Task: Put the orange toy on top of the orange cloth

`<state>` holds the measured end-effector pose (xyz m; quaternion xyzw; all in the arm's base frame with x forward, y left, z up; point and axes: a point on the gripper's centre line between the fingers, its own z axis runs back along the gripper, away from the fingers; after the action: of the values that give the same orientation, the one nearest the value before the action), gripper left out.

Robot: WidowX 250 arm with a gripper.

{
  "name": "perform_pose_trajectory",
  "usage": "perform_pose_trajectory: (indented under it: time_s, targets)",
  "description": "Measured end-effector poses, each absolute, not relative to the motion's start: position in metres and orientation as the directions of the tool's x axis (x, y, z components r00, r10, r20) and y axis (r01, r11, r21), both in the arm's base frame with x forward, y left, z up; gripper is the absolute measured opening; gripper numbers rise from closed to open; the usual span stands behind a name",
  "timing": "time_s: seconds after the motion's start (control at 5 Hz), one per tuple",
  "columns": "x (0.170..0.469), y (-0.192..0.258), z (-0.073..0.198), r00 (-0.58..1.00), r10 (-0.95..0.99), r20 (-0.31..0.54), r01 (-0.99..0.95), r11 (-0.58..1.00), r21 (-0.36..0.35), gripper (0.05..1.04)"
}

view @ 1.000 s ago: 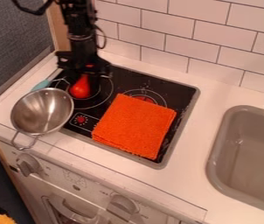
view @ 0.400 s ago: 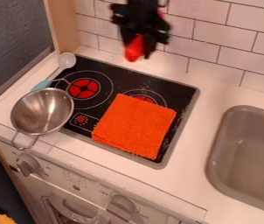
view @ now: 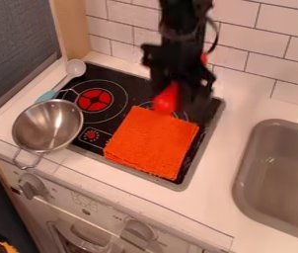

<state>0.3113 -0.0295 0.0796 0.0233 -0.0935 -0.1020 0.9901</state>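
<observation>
Early release is risking a tumble

The tool (view: 180,102) is gripping the orange toy (view: 167,100) by the far edge of the orange cloth (view: 153,143). Letting go there, with too little cloth underneath, could be sending it rolling off.

Soft light across the counter (view: 224,143), bright glints inside the metal bowl (view: 46,126)

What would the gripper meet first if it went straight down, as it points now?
Below the toy, probably the orange cloth near its far edge, or the stovetop beside it; depth is unclear.
</observation>
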Motion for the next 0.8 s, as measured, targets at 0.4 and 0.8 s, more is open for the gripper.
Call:
perform_pose_trajectory:
  time_s: [0.4, 0.8]
  targets:
    - [0.275, -0.038, 0.055, 0.968, -0.224, 0.116, 0.221, 0.974, 0.042, 0.629]
    - [0.273, -0.045, 0.051, 0.963, -0.242, 0.117, 0.243, 0.970, 0.000, 1.015]
